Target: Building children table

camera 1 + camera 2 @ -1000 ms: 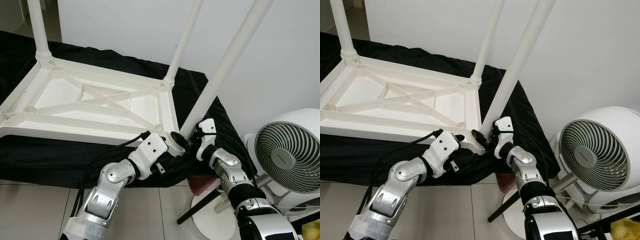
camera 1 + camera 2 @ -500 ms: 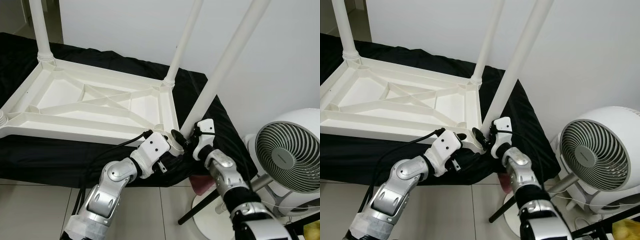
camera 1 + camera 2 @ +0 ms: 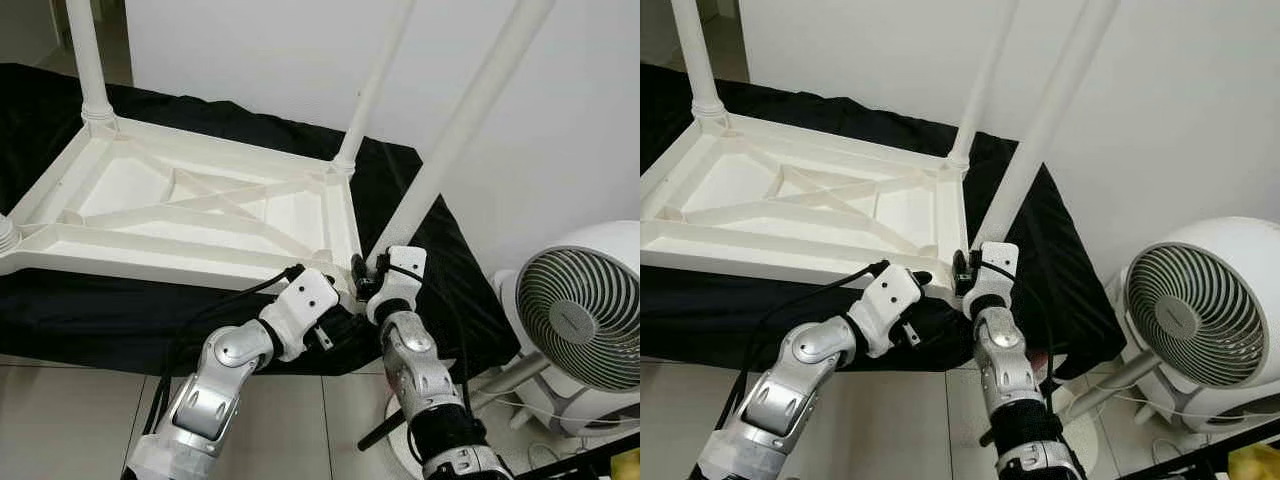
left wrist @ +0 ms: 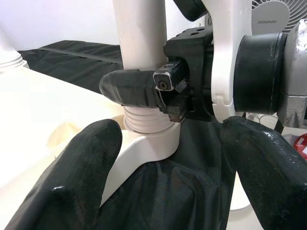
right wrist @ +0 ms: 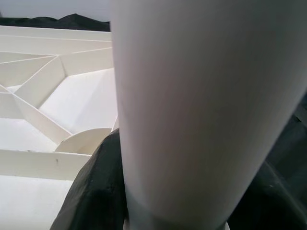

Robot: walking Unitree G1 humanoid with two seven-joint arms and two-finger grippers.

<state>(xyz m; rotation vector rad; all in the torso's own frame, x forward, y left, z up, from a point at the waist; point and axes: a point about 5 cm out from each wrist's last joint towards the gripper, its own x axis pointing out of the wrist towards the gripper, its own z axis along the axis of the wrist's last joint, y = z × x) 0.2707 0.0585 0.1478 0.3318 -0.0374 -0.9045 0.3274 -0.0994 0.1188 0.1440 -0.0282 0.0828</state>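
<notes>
The white children's table (image 3: 200,200) lies upside down on a black cloth (image 3: 90,310). Two legs stand in its far corners (image 3: 88,60) (image 3: 372,90). A third white leg (image 3: 460,130) leans up from the near right corner socket (image 4: 148,148). My right gripper (image 3: 372,282) is shut on this leg just above its threaded base, its fingers (image 5: 93,191) on either side of the tube (image 5: 201,96). My left gripper (image 3: 343,300) is open right at the same corner, and its fingers (image 4: 72,182) straddle the socket without closing on it.
A white pedestal fan (image 3: 585,320) stands on the tiled floor at the right, close to my right arm. A white wall runs behind the table. The black cloth hangs over the near edge above the floor tiles (image 3: 70,410).
My right arm has swung left under the leg, so its forearm now stands nearly upright below the corner. The left gripper stays at the socket. The camera shifted slightly.
</notes>
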